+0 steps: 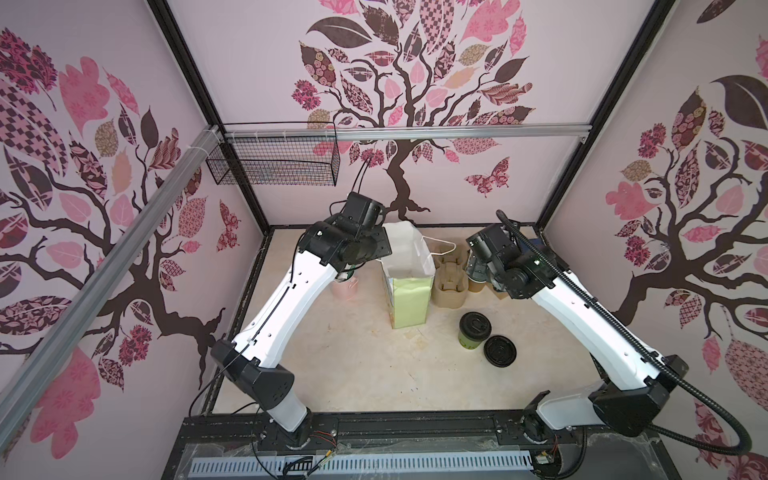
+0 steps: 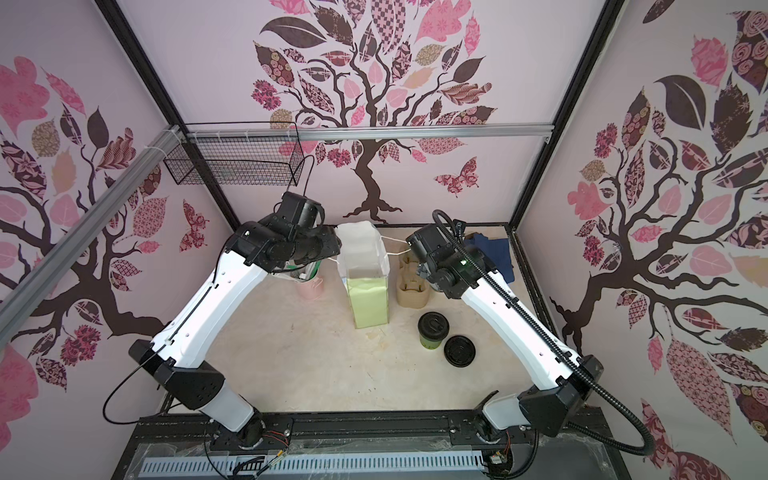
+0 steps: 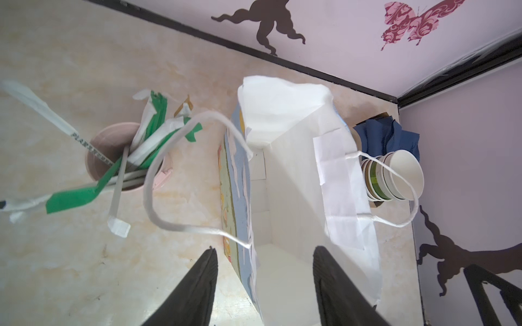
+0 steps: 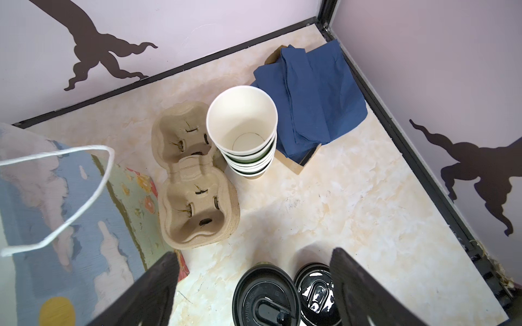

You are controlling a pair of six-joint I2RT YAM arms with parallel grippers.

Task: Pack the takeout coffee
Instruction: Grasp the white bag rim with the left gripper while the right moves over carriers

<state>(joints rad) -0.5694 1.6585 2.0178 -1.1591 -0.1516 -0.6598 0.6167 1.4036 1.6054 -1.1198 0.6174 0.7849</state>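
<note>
**Green paper, black lid: the takeout coffee [image 1: 475, 331] stands free right of centre**

In both top views it sits upright, a loose lid [image 1: 500, 351] just beside it and the paper bag [image 1: 409, 299] toward the middle. I judge it light, crushable and liable to slosh, so I'd pinch the wall below the lid. The right gripper [image 4: 254, 252] hangs further up the frame, jaws apart and empty. The left gripper [image 3: 265, 249] is apart too, straddling the bag's edge. The marbled tabletop [image 1: 374, 374] looks smooth, and the patterned walls stand close.
</note>
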